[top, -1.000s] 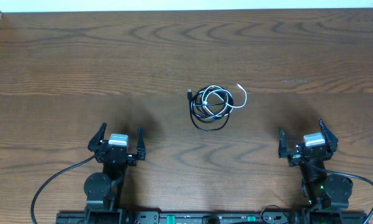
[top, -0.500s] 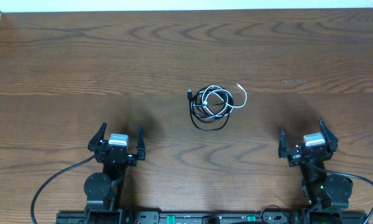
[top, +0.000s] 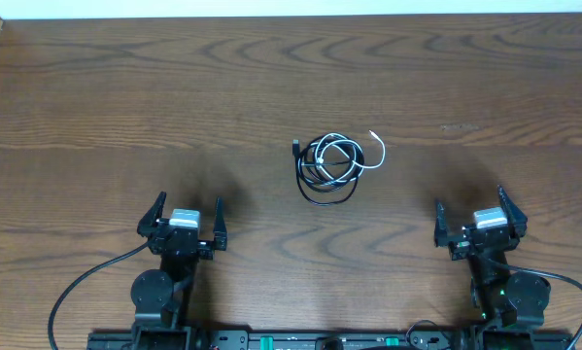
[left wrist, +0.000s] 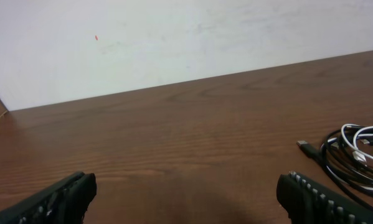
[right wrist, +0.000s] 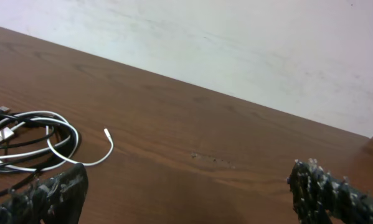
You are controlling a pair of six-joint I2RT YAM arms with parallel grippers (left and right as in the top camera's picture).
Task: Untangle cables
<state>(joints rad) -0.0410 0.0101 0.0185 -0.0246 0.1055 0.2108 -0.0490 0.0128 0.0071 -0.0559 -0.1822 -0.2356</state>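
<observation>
The cables (top: 330,167) lie as one small coiled tangle at the middle of the wooden table: black loops with a white cable wound through them, its free end curling out to the right. The tangle also shows at the right edge of the left wrist view (left wrist: 354,155) and at the left of the right wrist view (right wrist: 30,140). My left gripper (top: 186,220) is open and empty near the front left, well short of the tangle. My right gripper (top: 479,216) is open and empty near the front right.
The wooden table (top: 125,107) stretches back to a pale wall (left wrist: 174,37). The arm bases and their thick black wires (top: 77,292) sit along the front edge.
</observation>
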